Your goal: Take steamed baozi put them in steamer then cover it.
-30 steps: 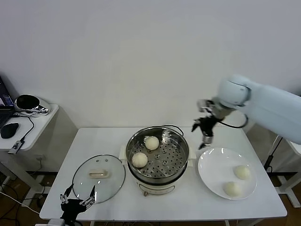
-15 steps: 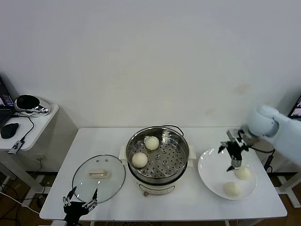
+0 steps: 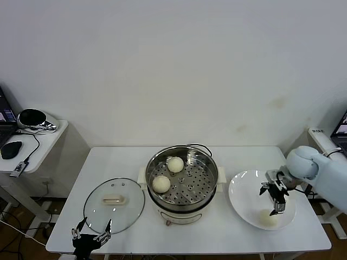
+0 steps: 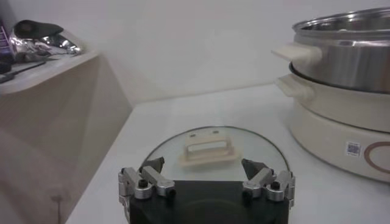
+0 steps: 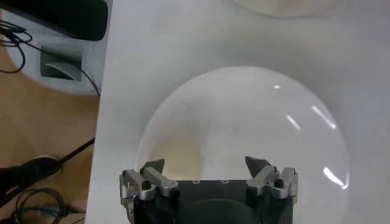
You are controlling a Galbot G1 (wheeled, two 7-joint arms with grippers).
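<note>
Head view: round clear glass lid (image 3: 114, 205) flat at lower left, its cream handle's long axis running left-right.
Left gripper (image 3: 90, 235) open below it; two cream-white buns (image 3: 161, 183) in centre steel steamer (image 3: 182, 179); right gripper (image 3: 275, 196) open over white plate (image 3: 243, 203), one bun (image 3: 267, 217) visible; right wrist view shows a blurred bun on the plate.

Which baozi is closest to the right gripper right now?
The baozi on the white plate, just below the open right gripper; the other two visible sit in the steamer.

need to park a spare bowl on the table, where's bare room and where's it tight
Bare patches: the table strip behind the cover, left of the steamer, and the back right corner behind the white plate. Crowded: the front edge, where the left gripper hangs open by the cover, and the plate, where the open right gripper hovers over a baozi.
</note>
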